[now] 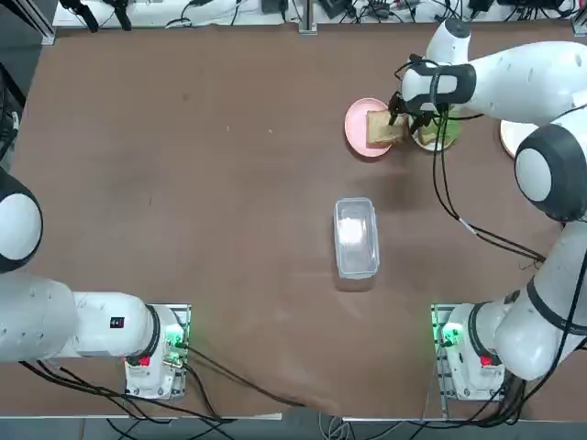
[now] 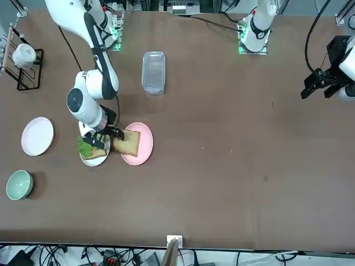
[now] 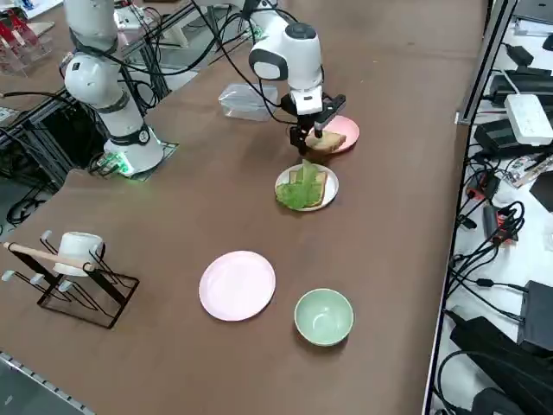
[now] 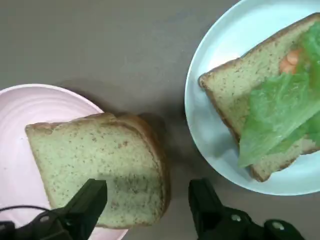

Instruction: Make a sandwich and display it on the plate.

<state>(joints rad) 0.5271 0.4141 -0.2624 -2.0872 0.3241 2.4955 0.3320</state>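
1. Two black fingers of my right gripper (image 4: 150,210) stand apart above the loose tan bread slice (image 4: 100,170) on the small round pink plate (image 4: 30,115).
2. I see lettuce-topped bread (image 4: 270,105) on the round white plate (image 4: 210,125) just beside.

No text, label or number can be read anywhere.

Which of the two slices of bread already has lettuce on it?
The slice on the white plate, the lettuce-topped slice, has green lettuce over it. The bare slice lies on the pink plate, below the open right gripper.
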